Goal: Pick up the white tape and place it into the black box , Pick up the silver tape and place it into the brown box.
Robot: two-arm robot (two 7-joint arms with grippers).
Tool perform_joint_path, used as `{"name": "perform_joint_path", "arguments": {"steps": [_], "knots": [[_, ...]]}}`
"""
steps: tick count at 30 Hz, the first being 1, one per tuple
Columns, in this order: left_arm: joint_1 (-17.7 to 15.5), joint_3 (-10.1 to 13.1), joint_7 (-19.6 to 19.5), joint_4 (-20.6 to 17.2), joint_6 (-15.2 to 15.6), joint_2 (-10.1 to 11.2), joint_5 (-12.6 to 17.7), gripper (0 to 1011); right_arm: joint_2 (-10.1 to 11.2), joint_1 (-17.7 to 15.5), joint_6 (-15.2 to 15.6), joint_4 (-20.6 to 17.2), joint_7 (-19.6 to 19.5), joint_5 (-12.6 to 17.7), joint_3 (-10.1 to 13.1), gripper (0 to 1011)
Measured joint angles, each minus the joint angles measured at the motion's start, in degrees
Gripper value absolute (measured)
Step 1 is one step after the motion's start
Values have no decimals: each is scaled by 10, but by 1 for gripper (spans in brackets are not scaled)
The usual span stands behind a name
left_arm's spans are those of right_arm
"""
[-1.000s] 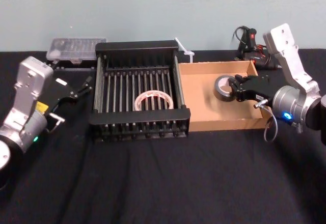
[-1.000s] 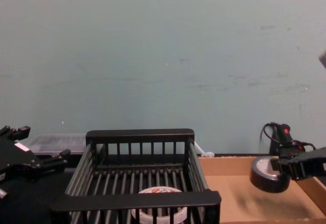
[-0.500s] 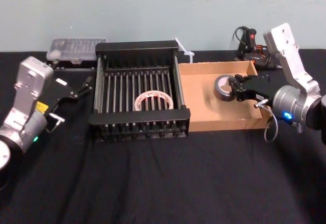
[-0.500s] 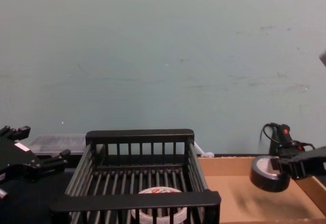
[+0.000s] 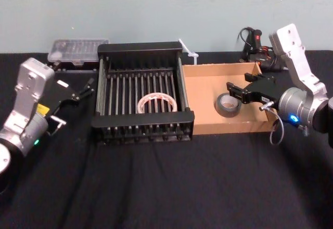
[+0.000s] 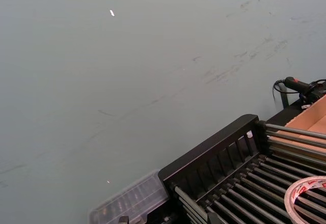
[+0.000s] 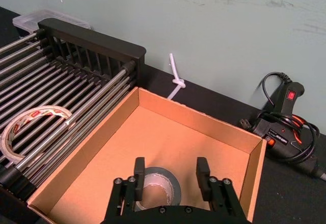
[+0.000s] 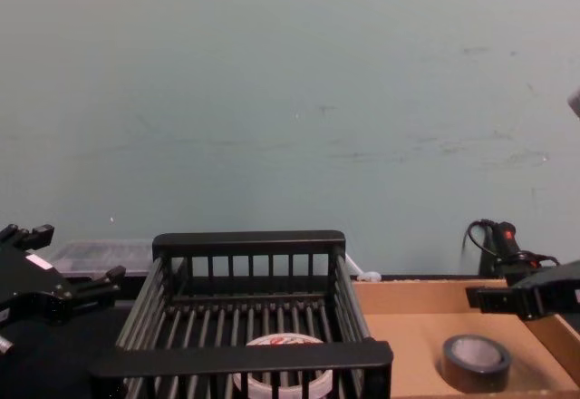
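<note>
Tape lying in both boxes

Silver tape [image 5: 227,105] lies flat on the floor of the brown box [image 5: 218,66], just right of the black box [image 5: 140,47]. My right gripper [image 5: 232,92] hangs above that roll, jaws spread wide and clear of it. White tape [image 5: 156,102] rests flat on the black box's bottom bars, toward its near wall. My left gripper [image 5: 83,88] sits parked left of the black box.
</note>
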Motion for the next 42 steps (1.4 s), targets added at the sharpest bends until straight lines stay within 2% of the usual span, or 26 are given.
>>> {"name": "perform_joint_path", "arguments": {"steps": [3,5,10,14,22,25,34,36,37,42], "knots": [[0,0,0,0,0,0,0,1001,0,0,0,0,0,0,0,707],[0,0,0,0,0,0,0,1001,0,0,0,0,0,0,0,737],[0,0,0,0,0,0,0,1001,0,0,0,0,0,0,0,908],[0,0,0,0,0,0,0,1002,0,0,0,0,1,0,0,1000],[0,0,0,0,0,0,0,1001,0,-2,-1,-1,0,-1,1,1002],[0,0,0,0,0,0,0,1001,0,-10,-12,-12,-4,-10,6,1002],[0,0,0,0,0,0,0,1001,8,-68,-87,-67,-46,-54,27,1002],[0,0,0,0,0,0,0,1001,12,-94,-115,-85,-64,-71,35,1002],[0,0,0,0,0,0,0,1001,12,-94,-115,-85,-64,-71,35,1002],[0,0,0,0,0,0,0,1001,11,-146,-156,-112,-100,-92,53,1002]]}}
